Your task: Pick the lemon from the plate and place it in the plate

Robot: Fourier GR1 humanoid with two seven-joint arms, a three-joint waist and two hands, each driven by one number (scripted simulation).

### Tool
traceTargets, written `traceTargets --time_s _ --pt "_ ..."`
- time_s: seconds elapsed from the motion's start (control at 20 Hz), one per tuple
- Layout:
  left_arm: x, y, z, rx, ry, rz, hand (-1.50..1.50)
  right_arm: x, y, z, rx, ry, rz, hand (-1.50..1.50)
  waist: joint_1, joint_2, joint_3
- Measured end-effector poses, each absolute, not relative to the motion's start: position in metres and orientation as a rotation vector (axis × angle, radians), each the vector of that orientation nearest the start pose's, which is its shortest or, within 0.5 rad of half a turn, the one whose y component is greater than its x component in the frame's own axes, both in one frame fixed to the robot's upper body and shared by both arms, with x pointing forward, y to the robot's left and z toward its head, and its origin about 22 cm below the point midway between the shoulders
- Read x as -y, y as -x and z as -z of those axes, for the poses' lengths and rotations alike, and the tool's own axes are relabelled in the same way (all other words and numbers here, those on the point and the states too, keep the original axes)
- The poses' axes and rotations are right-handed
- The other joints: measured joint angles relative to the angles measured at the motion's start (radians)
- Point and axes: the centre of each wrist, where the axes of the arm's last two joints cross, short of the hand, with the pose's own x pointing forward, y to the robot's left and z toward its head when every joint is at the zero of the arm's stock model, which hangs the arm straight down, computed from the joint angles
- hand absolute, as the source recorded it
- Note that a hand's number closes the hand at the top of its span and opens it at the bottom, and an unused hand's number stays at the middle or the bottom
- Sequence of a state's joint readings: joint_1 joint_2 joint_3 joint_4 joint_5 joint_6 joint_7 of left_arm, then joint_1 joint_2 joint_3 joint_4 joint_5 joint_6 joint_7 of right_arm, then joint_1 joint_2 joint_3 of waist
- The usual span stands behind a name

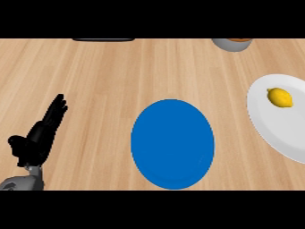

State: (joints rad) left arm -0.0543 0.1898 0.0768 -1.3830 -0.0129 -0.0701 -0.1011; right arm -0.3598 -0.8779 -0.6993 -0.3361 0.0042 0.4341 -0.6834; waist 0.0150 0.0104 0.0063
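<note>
The left hand shows at the counter's near left corner, its grey forearm coming in from the near edge. Its fingers are straight and held together, pointing toward the far edge and leaning a little right, with the thumb standing off to the left low down. The hand is open; it holds nothing and touches neither plate. The right hand does not show in the view

Near the middle of the near edge lies the blue plate, a plain oval of even blue with nothing on it. It sits well apart from the left hand, with bare wood between them

To its right, against the counter's right edge, lies the white plate, which runs past the edge of the view on that side. The two plates are near each other but do not touch; a strip of wood shows between their rims

The lemon rests on the white plate, in its far part. It is small, bright yellow, oval, with its long axis slanting from far left to near right and a small nub at its far left end. Nothing touches it but the plate

At the far edge two things are cut off by the view: a dark flat object left of centre, and a grey round vessel toward the right with something orange-brown at its top; I cannot tell what either is
</note>
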Motion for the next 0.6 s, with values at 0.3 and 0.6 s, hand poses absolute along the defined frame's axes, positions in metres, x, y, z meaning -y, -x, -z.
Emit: traceTargets --time_s 0.3,0.6 --pt "-0.298 -0.255 0.020 1.537 -0.128 0.151 0.00 0.603 -0.170 -0.053 1.659 0.591 0.101 -1.50 0.005 0.003 0.003" --pt "-0.299 -0.256 0.020 1.538 -0.135 0.151 0.00 0.608 -0.155 -0.051 1.632 0.633 0.067 -1.50 0.007 0.003 0.004"
